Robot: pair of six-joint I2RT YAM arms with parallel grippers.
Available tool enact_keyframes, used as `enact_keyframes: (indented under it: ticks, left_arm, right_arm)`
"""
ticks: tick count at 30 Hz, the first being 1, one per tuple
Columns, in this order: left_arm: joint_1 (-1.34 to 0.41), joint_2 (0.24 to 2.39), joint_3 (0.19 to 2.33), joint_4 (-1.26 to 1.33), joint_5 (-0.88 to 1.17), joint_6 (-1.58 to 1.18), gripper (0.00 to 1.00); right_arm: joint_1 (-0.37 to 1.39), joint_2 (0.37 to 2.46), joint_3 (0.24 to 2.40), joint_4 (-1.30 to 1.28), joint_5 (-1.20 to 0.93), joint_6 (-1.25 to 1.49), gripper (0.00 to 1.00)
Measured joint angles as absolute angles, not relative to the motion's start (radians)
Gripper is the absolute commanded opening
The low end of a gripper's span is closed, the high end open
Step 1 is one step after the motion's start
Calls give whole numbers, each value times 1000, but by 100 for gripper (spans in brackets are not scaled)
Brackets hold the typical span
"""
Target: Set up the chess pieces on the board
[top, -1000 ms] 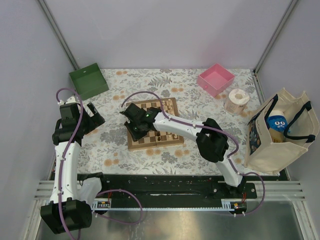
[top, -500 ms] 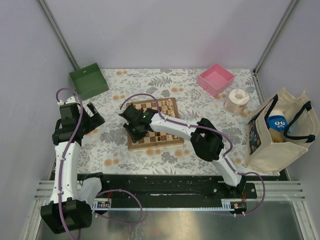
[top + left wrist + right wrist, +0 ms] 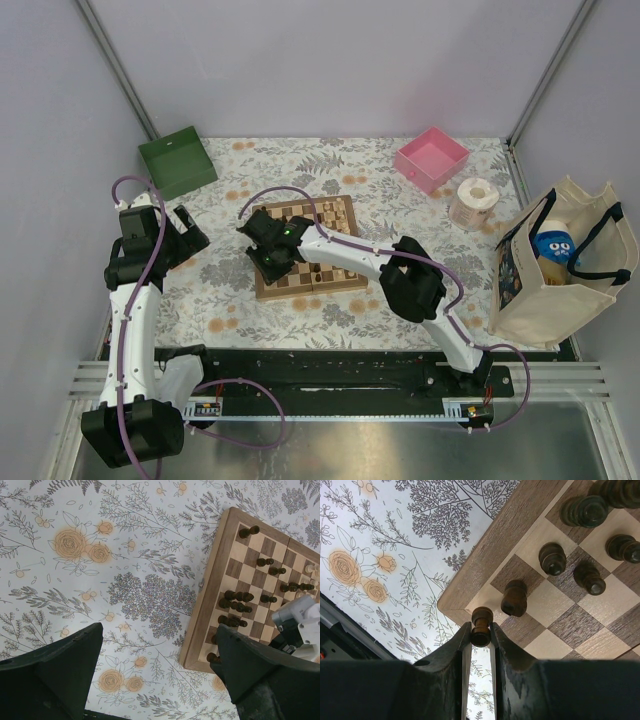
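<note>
Right pincer (image 3: 480, 636) is clenching a dark piece (image 3: 482, 617) between both fingertips, hanging right at a corner on the left edge of the board (image 3: 487, 555), over the pale corner square; can't tell if the base is touching wood. Another dark piece (image 3: 515, 597) is standing just beside it on the neighbouring dark square, so room on that side is running tight, and more dark pieces (image 3: 552, 558) are crowding the next squares inward. Past the rim the floral tabletop (image 3: 395, 540) is running out on two sides. From above, the right arm is reaching diagonally across the board from the right, covering much of its left half, with its purple cable looping over the far-left part. Left pincer (image 3: 159, 630) is sitting released, jaws spread wide, hovering over the tabletop well left of the board and grasping nothing; a strip of patterned cloth is separating it from the board's rim. The chess pieces (image 3: 242, 596) are bunching in the left columns, mostly dark, with a few pale ones (image 3: 311, 569) showing further in. Around the edges: green box (image 3: 177, 160) is sitting at the far-left corner, pink box (image 3: 432, 157) far right, paper roll (image 3: 473, 203) beside it, tote bag (image 3: 560, 270) standing at the right edge, all well apart from the board.
</note>
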State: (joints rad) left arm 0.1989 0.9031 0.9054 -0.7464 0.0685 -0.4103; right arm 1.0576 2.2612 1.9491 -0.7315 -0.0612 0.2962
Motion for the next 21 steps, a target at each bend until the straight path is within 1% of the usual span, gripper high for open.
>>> enact_keyframes:
  ticks: [14, 21]
  left_arm:
    - [199, 903, 905, -746, 68, -410, 99]
    - [199, 903, 905, -746, 68, -410, 99]
  right_arm:
    - [1058, 2275, 1958, -739, -61, 295, 29]
    - [1058, 2276, 1958, -747, -45, 294, 31]
